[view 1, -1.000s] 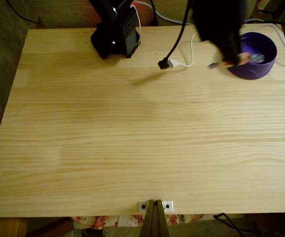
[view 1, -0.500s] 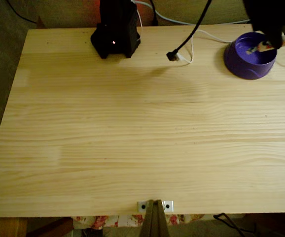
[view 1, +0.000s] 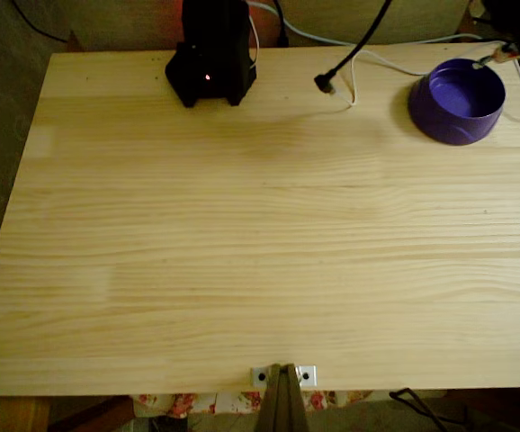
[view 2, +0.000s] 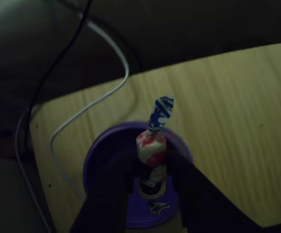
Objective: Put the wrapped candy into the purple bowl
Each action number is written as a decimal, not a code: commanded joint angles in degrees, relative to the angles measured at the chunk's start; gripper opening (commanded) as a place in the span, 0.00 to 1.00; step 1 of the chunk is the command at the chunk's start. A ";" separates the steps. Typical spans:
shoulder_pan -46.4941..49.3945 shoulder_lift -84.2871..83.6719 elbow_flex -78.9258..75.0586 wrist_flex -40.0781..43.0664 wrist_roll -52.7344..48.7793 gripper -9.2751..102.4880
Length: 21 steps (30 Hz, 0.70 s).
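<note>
The purple bowl (view 1: 451, 121) stands at the table's back right corner in the fixed view, and its inside looks empty. My gripper (view 1: 515, 43) hangs just beyond the bowl's back right rim, at the frame's top right corner. It is shut on the wrapped candy (view 1: 509, 52). In the other view the black fingers (view 2: 179, 171) pinch the wrapped candy (view 2: 151, 148) upright, its blue twisted end pointing up. The purple bowl (view 2: 95, 156) lies right beneath my gripper (view 2: 151, 170) there.
The arm's black base (view 1: 210, 56) sits at the table's back edge. A black cable with a plug (view 1: 325, 83) and a white cable (view 1: 354, 88) lie between base and bowl. The white cable (view 2: 97, 97) also curls behind the bowl. The wooden table (view 1: 260, 252) stretches wide in front.
My gripper, still holding the candy, has swung right and back, from over the bowl's left side, across the bowl, to beyond its back right rim. The black cable plug shifted slightly right.
</note>
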<state>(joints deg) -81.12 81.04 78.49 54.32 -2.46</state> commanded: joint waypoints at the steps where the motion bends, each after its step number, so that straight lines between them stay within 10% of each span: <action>1: -1.05 -0.09 -5.45 -0.09 -0.44 0.09; 21: -0.44 0.70 -5.10 2.29 -1.41 0.13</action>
<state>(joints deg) -82.09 78.40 78.40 56.60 -4.57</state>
